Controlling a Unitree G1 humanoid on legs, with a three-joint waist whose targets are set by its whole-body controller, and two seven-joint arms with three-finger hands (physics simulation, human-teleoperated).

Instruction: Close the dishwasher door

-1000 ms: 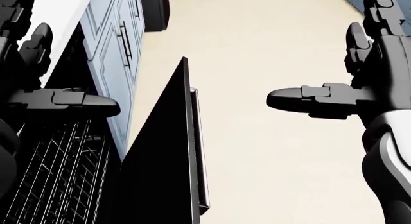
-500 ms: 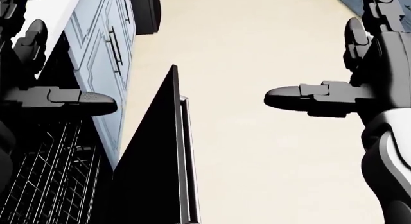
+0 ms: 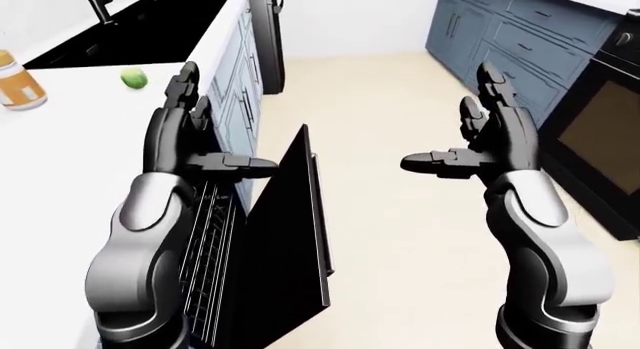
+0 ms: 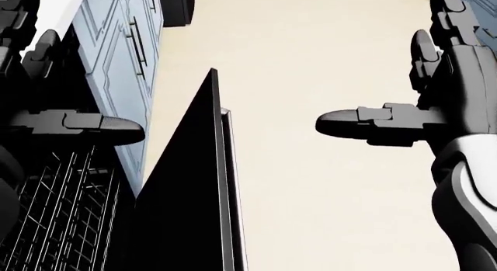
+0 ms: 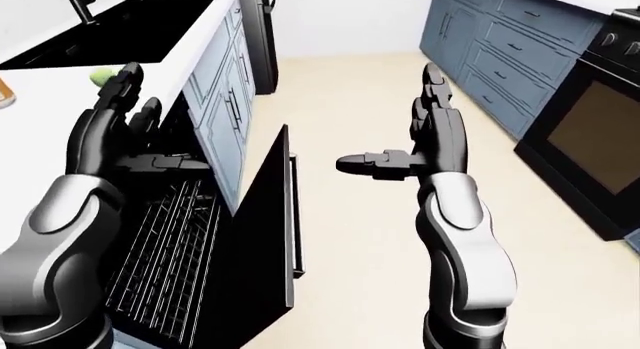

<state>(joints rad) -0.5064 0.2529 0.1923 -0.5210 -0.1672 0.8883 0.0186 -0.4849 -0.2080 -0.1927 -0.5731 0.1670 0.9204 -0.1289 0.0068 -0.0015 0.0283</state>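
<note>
The dishwasher door (image 3: pixel 285 236) is a black slab hanging partly open, tilted out from the counter, with its handle bar (image 5: pixel 296 214) on the outer face. Behind it the wire rack (image 5: pixel 165 251) shows inside the dishwasher. My left hand (image 3: pixel 205 135) is open above the rack, to the left of the door's top edge, thumb pointing right. Also open, my right hand (image 3: pixel 480 131) hovers over the floor to the right of the door, thumb pointing left toward it. Neither hand touches the door.
A white counter (image 3: pixel 70 131) on the left carries a black sink (image 3: pixel 130 30), a green fruit (image 3: pixel 133 79) and an orange bottle (image 3: pixel 15 83). Blue cabinets (image 3: pixel 520 41) and a black oven (image 3: pixel 600 139) line the right. Beige floor (image 3: pixel 400 236) lies between.
The head view shifted slightly left, so the camera moved a little. Both hands keep their open pose, and the door's tilt looks the same.
</note>
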